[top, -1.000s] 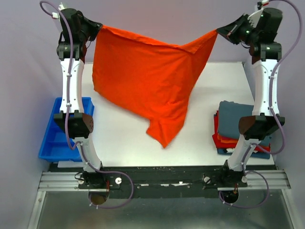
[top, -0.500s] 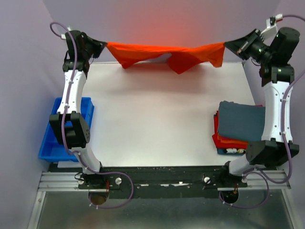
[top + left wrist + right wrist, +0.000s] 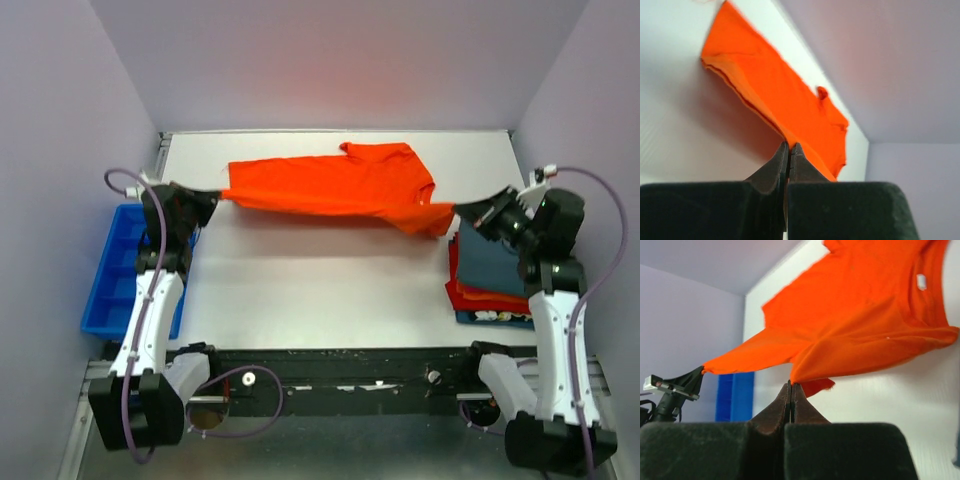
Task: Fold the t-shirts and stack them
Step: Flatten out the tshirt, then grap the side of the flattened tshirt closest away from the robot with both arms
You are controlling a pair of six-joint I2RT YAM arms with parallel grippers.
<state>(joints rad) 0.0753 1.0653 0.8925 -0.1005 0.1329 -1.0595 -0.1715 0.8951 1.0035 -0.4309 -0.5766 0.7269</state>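
A bright orange-red t-shirt [image 3: 340, 185] lies stretched across the far part of the white table [image 3: 320, 280]. My left gripper [image 3: 213, 195] is shut on its left corner, well above the table. My right gripper [image 3: 462, 211] is shut on its right corner. The left wrist view shows the cloth [image 3: 775, 95] pinched at the fingertips [image 3: 789, 147]. The right wrist view shows the shirt [image 3: 860, 315] pinched at the fingertips [image 3: 791, 385], with its collar and label at upper right. A stack of folded t-shirts [image 3: 495, 265], dark teal on top of red and blue, sits at the table's right edge.
A rigid blue plastic bin [image 3: 108, 275] stands off the table's left edge, and it also shows in the right wrist view [image 3: 732, 395]. Lilac walls close in the back and both sides. The metal rail with the arm bases runs along the near edge.
Both arms have swung down and toward me from high at the back. The orange-red shirt, which hung between them in the air, now lies spread on the far table.
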